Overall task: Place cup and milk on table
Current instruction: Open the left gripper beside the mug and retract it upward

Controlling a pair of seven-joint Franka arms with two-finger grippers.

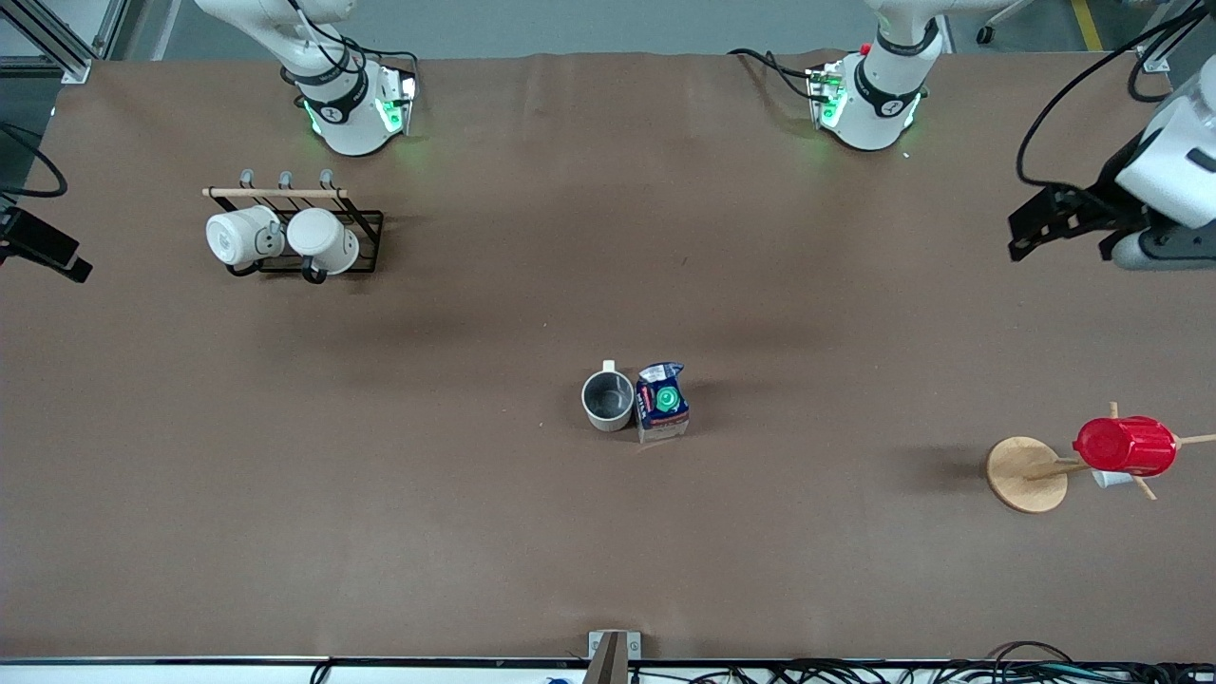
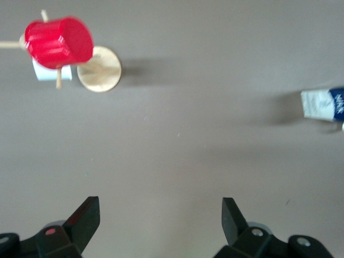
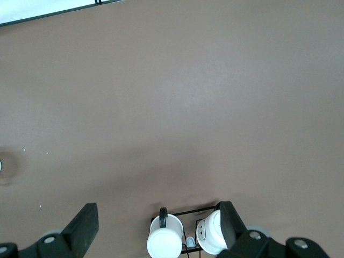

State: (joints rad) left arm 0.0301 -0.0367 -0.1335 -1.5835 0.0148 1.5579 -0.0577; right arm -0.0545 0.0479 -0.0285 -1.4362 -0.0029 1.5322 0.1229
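The cup, cream-white with a grey inside, stands upright on the brown table near its middle. Its handle points away from the front camera. The milk, a blue and white carton with a green cap, stands right beside the cup toward the left arm's end. Its edge shows in the left wrist view. My left gripper is open and empty, high over the left arm's end of the table. My right gripper is open and empty, high over the right arm's end.
A black wire rack with two white mugs stands near the right arm's base. A wooden peg stand carries a red ribbed cup at the left arm's end.
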